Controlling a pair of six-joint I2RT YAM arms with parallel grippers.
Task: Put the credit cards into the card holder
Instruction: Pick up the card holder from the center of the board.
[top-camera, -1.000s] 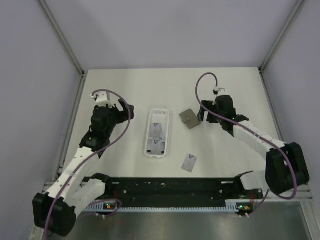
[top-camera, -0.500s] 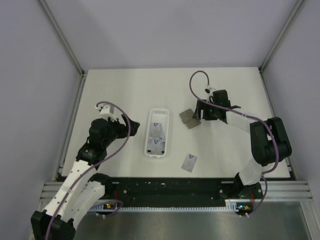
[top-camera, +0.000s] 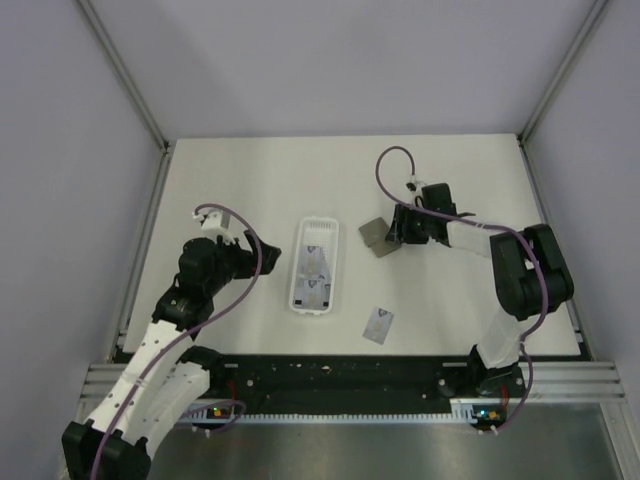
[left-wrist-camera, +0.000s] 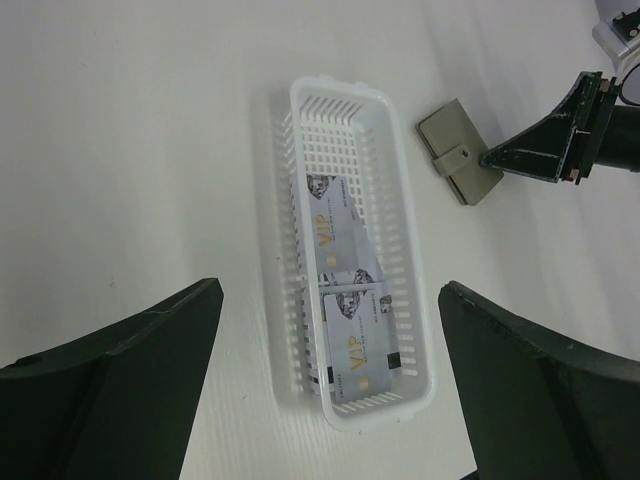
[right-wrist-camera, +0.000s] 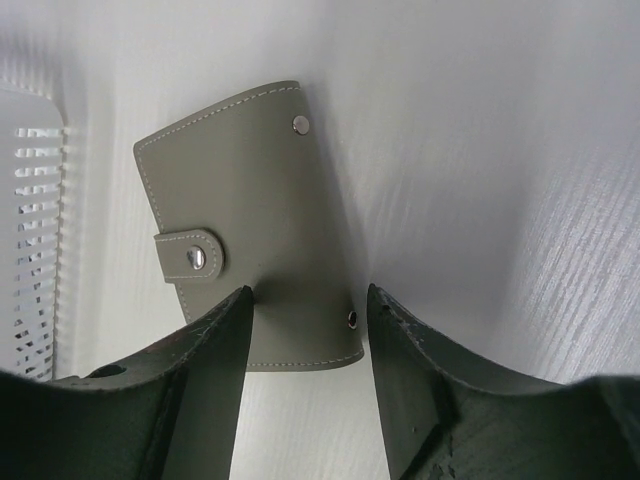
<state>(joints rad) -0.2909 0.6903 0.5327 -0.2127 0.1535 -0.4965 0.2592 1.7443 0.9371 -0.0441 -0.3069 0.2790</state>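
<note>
Now, right hand (right-wrist-camera: 305, 300): half open around card holder (right-wrist-camera: 245, 190), grip unclear
left hand (left-wrist-camera: 330, 288): wide open, empty
card holder: flat, grey, stitched

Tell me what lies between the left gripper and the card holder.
The white tray, with credit cards in it, sits between the left gripper and the card holder; the top view shows it.

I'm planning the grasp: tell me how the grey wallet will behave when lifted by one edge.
The wallet looks like soft stitched leather, so it will probably sag somewhat. Its snap tab looks fastened, so it likely stays shut. Lying flat on the table, it may slide before lifting.
</note>
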